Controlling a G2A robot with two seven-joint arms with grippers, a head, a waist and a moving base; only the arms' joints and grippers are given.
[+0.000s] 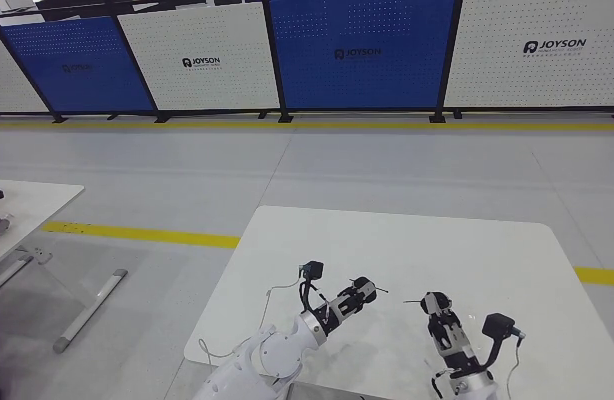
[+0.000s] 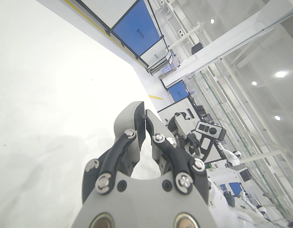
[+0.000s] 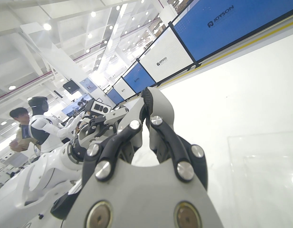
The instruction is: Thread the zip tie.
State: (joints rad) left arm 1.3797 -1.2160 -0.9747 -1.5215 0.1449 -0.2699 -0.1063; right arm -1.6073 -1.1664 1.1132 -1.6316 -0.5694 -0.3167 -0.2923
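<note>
Two grippers sit above the white table, tips turned toward each other and near. The left gripper has its jaws closed on a thin dark end of the zip tie, which pokes out toward the right gripper. That one's jaws are pressed together too, with another dark sliver jutting from them, too small to make out further.
</note>
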